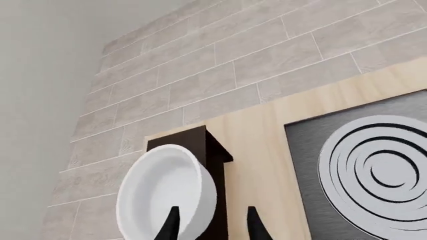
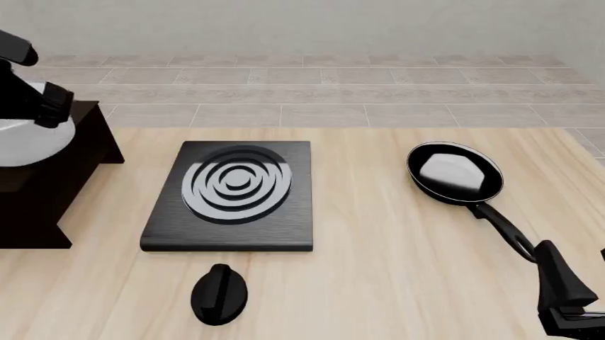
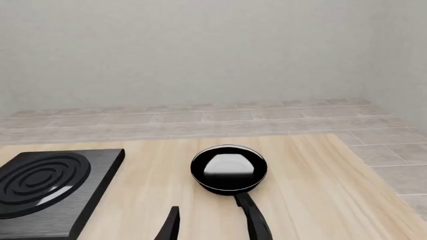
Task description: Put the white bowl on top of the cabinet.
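The white bowl [image 2: 24, 145] rests upright on the flat top of the dark cabinet [image 2: 90, 138] at the table's far left. My left gripper [image 2: 47, 113] hangs over the bowl's right rim. In the left wrist view the bowl [image 1: 167, 195] lies against the cabinet's top [image 1: 217, 152]. There my left gripper [image 1: 213, 227] is open, its fingers wide apart either side of the bowl's rim. My right gripper [image 2: 581, 283] is open and empty at the near right, also seen in the right wrist view [image 3: 213, 227].
A black stove plate [image 2: 236, 188] with white rings lies mid-table, with a black knob [image 2: 219, 294] in front of it. A black frying pan [image 2: 454, 173] with a pale inner bottom sits to the right. Its handle [image 2: 506, 230] points toward my right gripper.
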Robot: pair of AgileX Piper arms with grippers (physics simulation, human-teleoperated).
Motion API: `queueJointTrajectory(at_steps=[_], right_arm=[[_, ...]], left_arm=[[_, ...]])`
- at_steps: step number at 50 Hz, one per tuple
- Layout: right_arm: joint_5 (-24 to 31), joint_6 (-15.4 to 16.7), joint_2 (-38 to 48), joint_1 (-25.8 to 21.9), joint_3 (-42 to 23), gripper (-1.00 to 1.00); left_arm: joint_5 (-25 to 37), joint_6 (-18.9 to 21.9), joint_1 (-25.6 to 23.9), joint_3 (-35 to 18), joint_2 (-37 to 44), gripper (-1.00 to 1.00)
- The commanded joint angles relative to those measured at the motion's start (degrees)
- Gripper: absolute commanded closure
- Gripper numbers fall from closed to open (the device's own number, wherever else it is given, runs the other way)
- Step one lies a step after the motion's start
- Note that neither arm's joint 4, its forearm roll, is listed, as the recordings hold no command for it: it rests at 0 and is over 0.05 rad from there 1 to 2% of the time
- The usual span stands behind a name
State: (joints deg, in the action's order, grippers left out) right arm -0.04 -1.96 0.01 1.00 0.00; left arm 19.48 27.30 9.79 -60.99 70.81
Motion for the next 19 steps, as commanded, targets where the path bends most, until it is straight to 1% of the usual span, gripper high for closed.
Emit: queueJointTrajectory(at_steps=[1, 3, 4, 6, 7, 9, 10, 12, 14, 17, 18, 19], right_arm=[[-0.11, 0.13, 0.00, -0.03, 0.00, -1.00], [-0.11, 0.12, 0.00, -0.03, 0.00, -1.00], [-0.12, 0.01, 0.00, 0.03, 0.00, -1.00], [-0.12, 0.01, 0.00, 0.03, 0.00, -1.00], [-0.09, 0.00, 0.00, 0.02, 0.00, -1.00], [-0.10, 0.00, 0.00, 0.03, 0.00, -1.00], [-0.07, -0.01, 0.01, 0.00, 0.00, -1.00], [-0.07, -0.07, 0.01, 0.03, 0.00, -1.00], [-0.11, -0.14, 0.01, 0.10, 0.00, -1.00], [-0.10, -0.14, 0.02, 0.07, 0.00, -1.00], [-0.11, -0.12, 0.02, 0.06, 0.00, -1.00], [-0.14, -0.11, 0.02, 0.07, 0.00, -1.00]], left_arm=[[-3.26, -3.96, -3.78, 7.84, -12.72, -1.00], [-3.71, -3.86, -4.07, 9.34, -14.41, -1.00], [-3.80, -4.00, -4.97, 10.66, -16.34, -1.00], [-4.08, -4.36, -5.34, 11.24, -17.70, -1.00], [-3.42, -5.61, -6.62, 11.80, -20.86, -1.00], [-3.13, -6.06, -7.30, 12.26, -22.73, -1.00], [-3.08, -7.59, -8.95, 13.37, -25.44, -1.00], [-2.84, -6.94, -10.30, 14.36, -26.90, -1.00], [-2.22, -7.37, -12.00, 15.04, -28.50, -1.00], [-1.75, -7.06, -13.27, 15.33, -30.00, -1.00], [-1.53, -6.64, -14.07, 15.55, -30.62, -1.00], [-1.58, -5.37, -14.45, 16.00, -31.22, -1.00]])
